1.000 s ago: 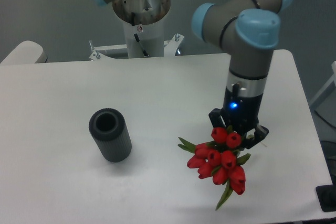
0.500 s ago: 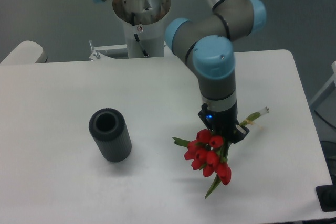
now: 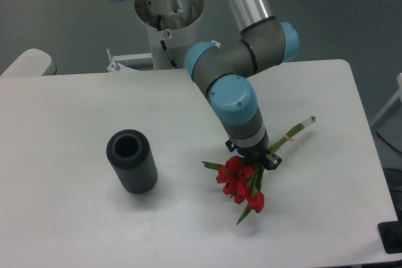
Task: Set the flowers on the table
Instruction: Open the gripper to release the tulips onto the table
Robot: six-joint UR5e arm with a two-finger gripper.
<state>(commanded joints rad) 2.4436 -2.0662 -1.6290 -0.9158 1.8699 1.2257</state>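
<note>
Camera view: the gripper, clamped on the flowers, has swung them lower, right of the vase, nearly laid down.

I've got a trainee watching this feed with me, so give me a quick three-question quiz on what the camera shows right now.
1. True or false: the vase stands upright, empty, left of the flowers.
2. Where do the stems point?
A. toward the vase
B. toward the table's far right edge
C. straight up
3. Fill in: the gripper sits just above the red ____.

Key:
1. True
2. B
3. buds
</note>
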